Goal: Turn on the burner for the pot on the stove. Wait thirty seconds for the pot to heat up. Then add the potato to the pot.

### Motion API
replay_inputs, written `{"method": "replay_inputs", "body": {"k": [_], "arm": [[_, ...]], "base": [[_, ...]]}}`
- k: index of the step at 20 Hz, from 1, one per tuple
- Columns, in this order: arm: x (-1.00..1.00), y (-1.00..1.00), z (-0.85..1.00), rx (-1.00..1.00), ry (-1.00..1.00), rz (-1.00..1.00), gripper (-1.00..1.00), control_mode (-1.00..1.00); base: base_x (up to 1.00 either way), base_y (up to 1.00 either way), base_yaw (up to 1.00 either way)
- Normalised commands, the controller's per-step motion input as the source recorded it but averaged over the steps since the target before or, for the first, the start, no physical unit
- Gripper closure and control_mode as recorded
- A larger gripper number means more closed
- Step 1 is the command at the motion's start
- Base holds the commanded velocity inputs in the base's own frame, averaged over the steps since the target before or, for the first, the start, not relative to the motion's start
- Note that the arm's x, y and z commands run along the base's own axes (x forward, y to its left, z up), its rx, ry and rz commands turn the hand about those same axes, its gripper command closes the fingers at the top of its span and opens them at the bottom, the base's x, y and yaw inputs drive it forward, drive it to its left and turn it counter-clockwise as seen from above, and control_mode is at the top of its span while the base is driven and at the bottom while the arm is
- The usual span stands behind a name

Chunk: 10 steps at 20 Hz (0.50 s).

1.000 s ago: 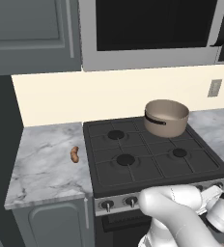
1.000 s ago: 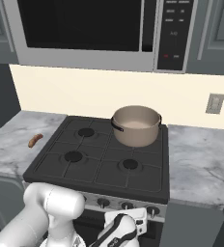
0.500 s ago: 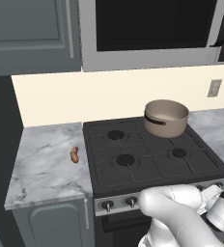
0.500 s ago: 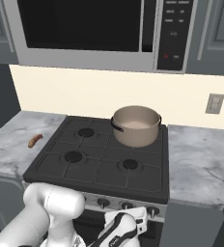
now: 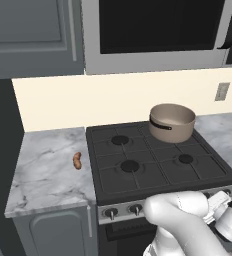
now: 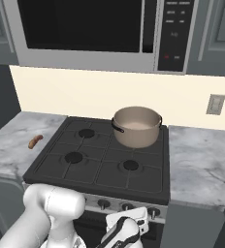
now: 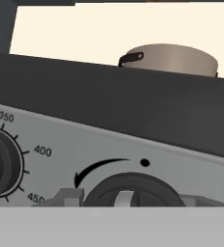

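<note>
Pot [image 5: 172,121]: 1, rear burner | potato [image 5: 77,160]: 1, counter | tool [image 7: 128,201]: straddling knob, grip unclear

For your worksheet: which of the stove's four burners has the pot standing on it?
The back right burner: the pot sits there, by the wall, while the other three burners on the stove stand bare.

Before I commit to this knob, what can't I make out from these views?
- Hand view: the knob is cut off by the bottom band, so its setting and any finger contact are hidden.
- Left base view: the arm hides the right front-panel knobs.
- Right base view: the end effector sits below the panel; jaws unclear.
- Pot contents: unclear.
</note>
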Motion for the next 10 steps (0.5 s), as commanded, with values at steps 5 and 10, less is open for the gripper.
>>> {"method": "replay_inputs", "body": {"k": [5, 10], "arm": [[-0.2, -0.1, -0.35, -0.06, -0.08, 0.33, -1.0, -1.0], [-0.02, 0.0, 0.0, 0.0, 0.0, 0.0, -1.0, -1.0]], "base": [[0.0, 0.0, 0.0], [0.0, 0.0, 0.0]]}}
